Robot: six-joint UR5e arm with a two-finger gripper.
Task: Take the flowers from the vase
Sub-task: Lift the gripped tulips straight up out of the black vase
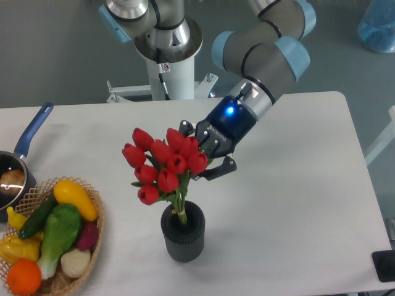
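The flowers (pixel 162 164), a bunch of red tulip buds with green stems, hang above the vase (pixel 182 232), a dark grey ribbed pot near the table's front. Only the stem ends still reach the pot's mouth. My gripper (pixel 200 154) is shut on the flowers from the right, its black fingers partly hidden behind the buds. A blue light glows on the wrist.
A wicker basket (pixel 92 243) of toy vegetables and fruit sits at the front left. A blue-handled saucepan (pixel 28 139) lies at the left edge. The robot's white base column (pixel 168 68) stands at the table's back.
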